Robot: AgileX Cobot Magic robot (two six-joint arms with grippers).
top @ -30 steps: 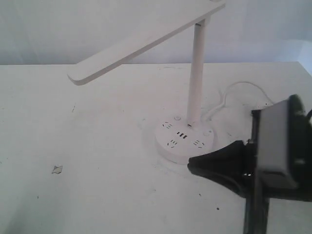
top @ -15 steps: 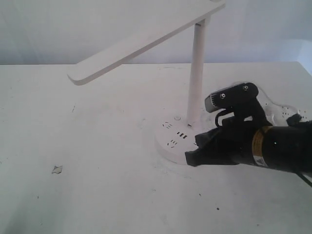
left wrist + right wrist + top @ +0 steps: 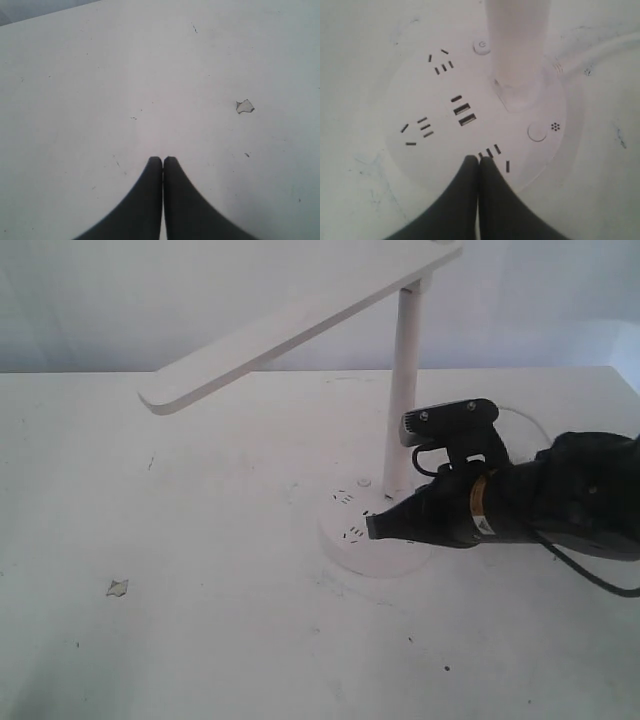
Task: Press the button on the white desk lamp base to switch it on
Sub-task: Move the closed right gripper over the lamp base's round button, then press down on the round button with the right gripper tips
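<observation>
The white desk lamp base is a round puck on the table, with a slim stem and a long flat head. My right gripper is shut, and its tips hover just over the base's near part. In the right wrist view the shut tips sit beside an outlet slot group on the base. Ahead lie the USB ports, a small power-symbol button near the stem, and a round button. My left gripper is shut over bare table.
A white cord leaves the base behind the stem. A small paper scrap lies on the white table at the left, also seen as the scrap in the left wrist view. The lamp head overhangs the table's middle.
My right arm has swung in from the right edge and moved down toward the lamp stem. Its shut tips now reach over the lamp base. The lamp has not moved.
</observation>
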